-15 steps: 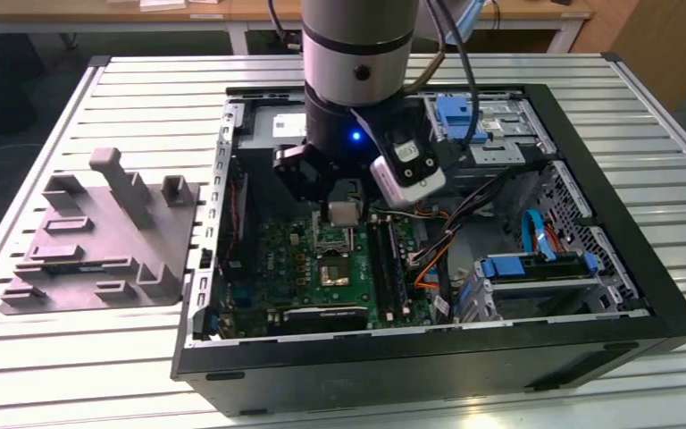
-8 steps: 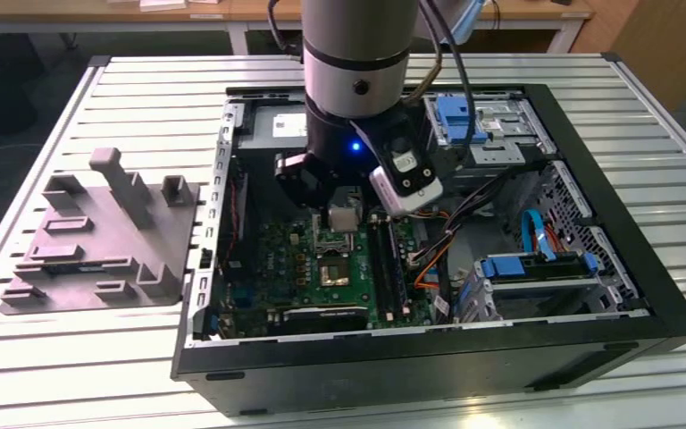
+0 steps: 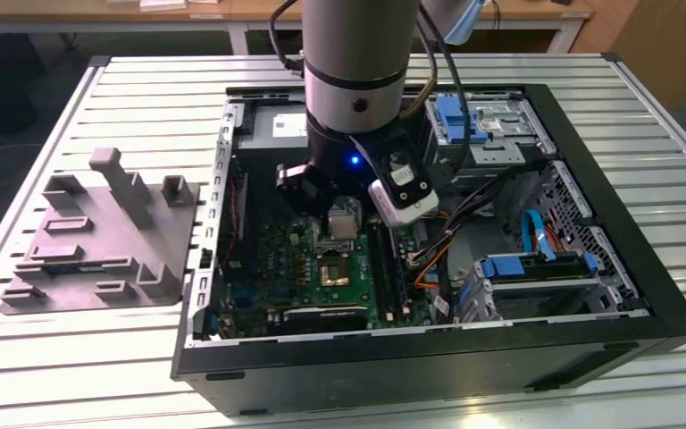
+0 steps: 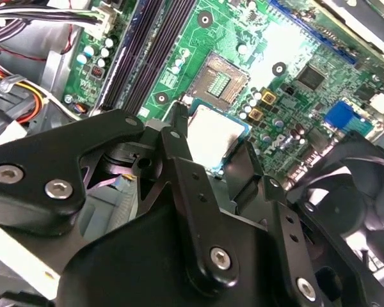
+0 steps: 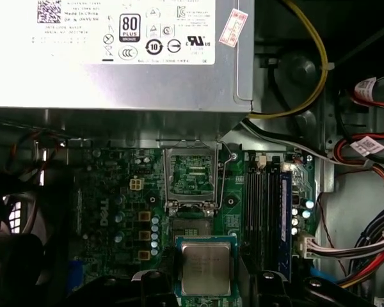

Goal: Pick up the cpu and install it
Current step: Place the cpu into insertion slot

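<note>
The cpu [image 5: 206, 267], a small square chip with a pale metal top, sits between the black fingers [image 5: 155, 283] of my gripper [image 5: 206, 284], which is shut on it. In the second wrist view the cpu [image 4: 212, 133] hangs just short of the open socket [image 4: 219, 79], whose pin field is bare. In the first wrist view the socket [image 5: 191, 174] has its metal frame lifted. In the exterior view my gripper [image 3: 342, 220] hovers inside the open computer case, a little above the motherboard and just behind the socket [image 3: 333, 272].
A grey plastic fixture [image 3: 93, 241] with upright pegs stands on the slatted table at the exterior view's left. Inside the case are the power supply [image 5: 115, 51], memory slots [image 5: 269, 204], a black fan [image 4: 349, 185], cable bundles [image 5: 365, 236] and blue-tabbed drive bays [image 3: 534, 264].
</note>
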Available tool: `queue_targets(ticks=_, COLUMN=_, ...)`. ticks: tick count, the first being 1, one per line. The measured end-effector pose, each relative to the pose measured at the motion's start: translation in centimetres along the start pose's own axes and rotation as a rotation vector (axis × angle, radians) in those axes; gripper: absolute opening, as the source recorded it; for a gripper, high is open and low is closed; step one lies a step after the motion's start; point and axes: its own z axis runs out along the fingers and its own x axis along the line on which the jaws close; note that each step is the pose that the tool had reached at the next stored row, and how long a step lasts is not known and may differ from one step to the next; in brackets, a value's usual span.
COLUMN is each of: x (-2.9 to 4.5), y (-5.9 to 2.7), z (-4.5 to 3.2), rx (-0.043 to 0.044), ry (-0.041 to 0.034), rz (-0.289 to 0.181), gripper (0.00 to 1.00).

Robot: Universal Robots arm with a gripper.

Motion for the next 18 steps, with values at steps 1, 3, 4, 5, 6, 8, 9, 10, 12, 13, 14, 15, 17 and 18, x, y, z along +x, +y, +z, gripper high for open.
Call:
queue_targets(ticks=1, x=0.0, y=-0.01, z=0.18, rx=0.0, ry=0.0, rz=0.0, gripper=0.47)
queue_targets(ticks=3, x=0.0, y=-0.02, z=0.56, rx=-0.0002, ry=0.0003, rz=0.0, gripper=0.47)
queue_targets(ticks=4, x=-0.02, y=-0.1, z=0.73, rx=0.0, ry=0.001, rz=0.0, gripper=0.47)
queue_targets(ticks=5, x=-0.01, y=-0.22, z=0.89, rx=0.0002, ry=0.0019, rz=0.0, gripper=0.47)
queue_targets(ticks=6, x=-0.01, y=-0.38, z=1.05, rx=0.0002, ry=0.0022, rz=0.0, gripper=0.47)
queue_targets(ticks=8, x=-0.01, y=-0.74, z=1.32, rx=-0.0001, ry=0.0022, rz=0.0, gripper=0.47)
queue_targets(ticks=9, x=-0.01, y=-0.87, z=1.5, rx=-0.0002, ry=0.0023, rz=0.0, gripper=0.47)
queue_targets(ticks=10, x=-0.02, y=-0.93, z=1.68, rx=-0.0003, ry=0.0026, rz=0.0, gripper=0.47)
queue_targets(ticks=12, x=-0.01, y=-0.96, z=2.03, rx=0.0, ry=0.0031, rz=0.0, gripper=0.47)
queue_targets(ticks=13, x=-0.02, y=-0.97, z=2.22, rx=-0.0001, ry=0.0031, rz=0.0, gripper=0.47)
queue_targets(ticks=14, x=-0.02, y=-0.98, z=2.39, rx=-0.0001, ry=0.0031, rz=0.0, gripper=0.47)
queue_targets(ticks=15, x=-0.03, y=-0.98, z=2.57, rx=-0.0001, ry=0.0032, rz=0.0, gripper=0.47)
queue_targets(ticks=17, x=-0.03, y=-0.99, z=2.95, rx=-0.0001, ry=0.0032, rz=0.0, gripper=0.47)
queue_targets(ticks=18, x=-0.03, y=-1.0, z=3.13, rx=-0.0001, ry=0.0032, rz=0.0, gripper=0.47)
